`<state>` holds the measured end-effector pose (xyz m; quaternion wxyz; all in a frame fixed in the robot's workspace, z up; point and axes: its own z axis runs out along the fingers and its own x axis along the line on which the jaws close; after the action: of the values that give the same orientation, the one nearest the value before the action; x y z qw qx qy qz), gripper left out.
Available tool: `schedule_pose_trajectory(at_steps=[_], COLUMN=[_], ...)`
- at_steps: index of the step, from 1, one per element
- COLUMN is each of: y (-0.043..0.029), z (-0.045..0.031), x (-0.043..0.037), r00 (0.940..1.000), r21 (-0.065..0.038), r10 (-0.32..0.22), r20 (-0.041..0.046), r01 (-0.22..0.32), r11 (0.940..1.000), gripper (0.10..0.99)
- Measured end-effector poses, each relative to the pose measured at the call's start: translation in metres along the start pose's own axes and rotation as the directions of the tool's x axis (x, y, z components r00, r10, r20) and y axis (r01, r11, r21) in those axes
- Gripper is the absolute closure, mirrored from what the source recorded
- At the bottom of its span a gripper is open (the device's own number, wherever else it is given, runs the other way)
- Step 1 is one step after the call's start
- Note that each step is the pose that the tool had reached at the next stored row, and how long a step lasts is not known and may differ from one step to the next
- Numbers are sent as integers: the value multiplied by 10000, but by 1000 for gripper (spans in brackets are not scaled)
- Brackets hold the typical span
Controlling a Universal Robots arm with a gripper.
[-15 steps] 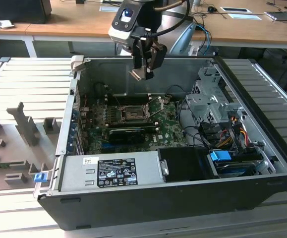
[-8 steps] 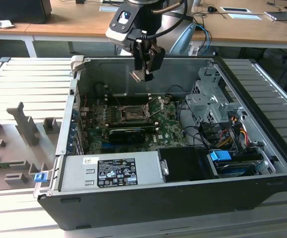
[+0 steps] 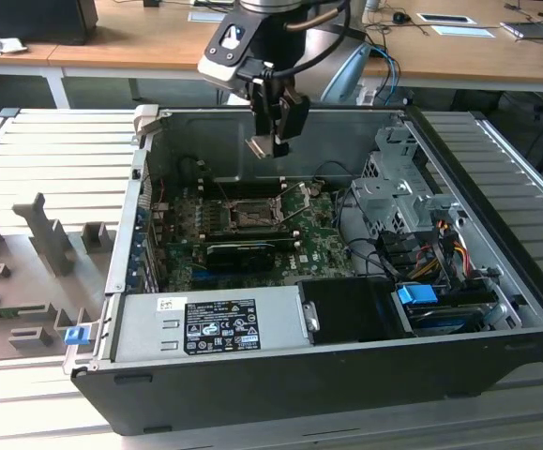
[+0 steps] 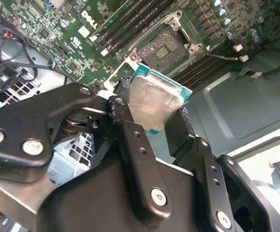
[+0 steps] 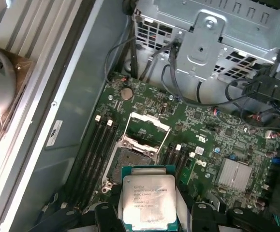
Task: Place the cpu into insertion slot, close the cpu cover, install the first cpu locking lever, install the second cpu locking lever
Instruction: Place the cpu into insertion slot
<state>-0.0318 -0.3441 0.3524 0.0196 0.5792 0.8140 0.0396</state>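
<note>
The matte black metal hand pinches the small flat square cpu, brushed silver-grey top on a teal board, above the dark, metal-rimmed square insertion slot in the green motherboard.

The gripper pinches the cpu, apart from the uncovered insertion slot.

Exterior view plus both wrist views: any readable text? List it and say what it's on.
Power supply label: dense white print on black, too small to read.
cpu lid, gripped in the end effector: faint engraved lines, not legible.
motherboard: white logo and silkscreen marks, the logo reads "DELL".
Case-wall sticker: dark marks, not legible.
So only "DELL" can be quoted reliably.
</note>
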Motion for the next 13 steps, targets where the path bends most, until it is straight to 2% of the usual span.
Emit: schedule_pose_trajectory(at_steps=[3, 6, 10, 13], y=[0, -1, -1, -2], z=[4, 10, 13, 17], x=[0, 0, 0, 0], r00=[9986, 9947, 9913, 9860], r21=[-5, -15, -22, -32], r10=[518, 1021, 1311, 1661], r20=[56, 101, 125, 157], r01=[-518, -1021, -1311, -1661], r11=[9987, 9948, 9914, 9861], gripper=[557, 557, 557, 557])
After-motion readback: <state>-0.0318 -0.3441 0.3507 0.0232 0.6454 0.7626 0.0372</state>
